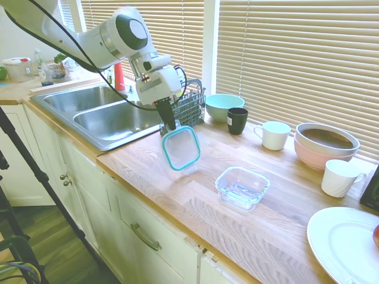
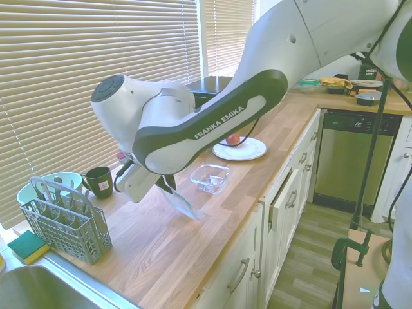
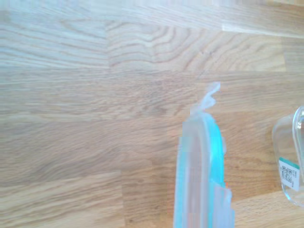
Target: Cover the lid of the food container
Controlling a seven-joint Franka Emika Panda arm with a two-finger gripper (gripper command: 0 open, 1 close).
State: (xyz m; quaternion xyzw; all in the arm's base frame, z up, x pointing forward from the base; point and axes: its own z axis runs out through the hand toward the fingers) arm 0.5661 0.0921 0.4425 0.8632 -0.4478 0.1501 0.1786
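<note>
Nearest you in the first exterior view: the front edge of the butcher-block wooden countertop (image 1: 195, 207), pale cabinet doors with metal pulls below it, dark wood floor under those.

On the countertop's front right corner, a white plate (image 1: 343, 245), only partly in frame.

Slightly further in, about mid-depth, you have the food container (image 1: 242, 187), a clear glass dish resting open on bare wood, nothing inside that can be made out. In the wrist view one corner of it shows at the frame edge with a small label stuck on.

Beside it toward the sink, apart from it and not touching, the gripper (image 1: 170, 124) is pinching the lid (image 1: 181, 148) by its upper edge. The lid hangs nearly upright, teal seal facing the camera, lifted off the wood; its shadow falls on the countertop just below.

Further back, along the rear edge under the closed blinds, in order from the sink: grey cutlery basket (image 1: 190, 109), round teal bowl (image 1: 224, 107), dark mug (image 1: 237, 120), white cup (image 1: 273, 135), pink-and-grey stacked bowls (image 1: 327, 145), a second white cup (image 1: 340, 177).

At the far left end, a stainless double sink (image 1: 100, 112) is set into the countertop.
</note>
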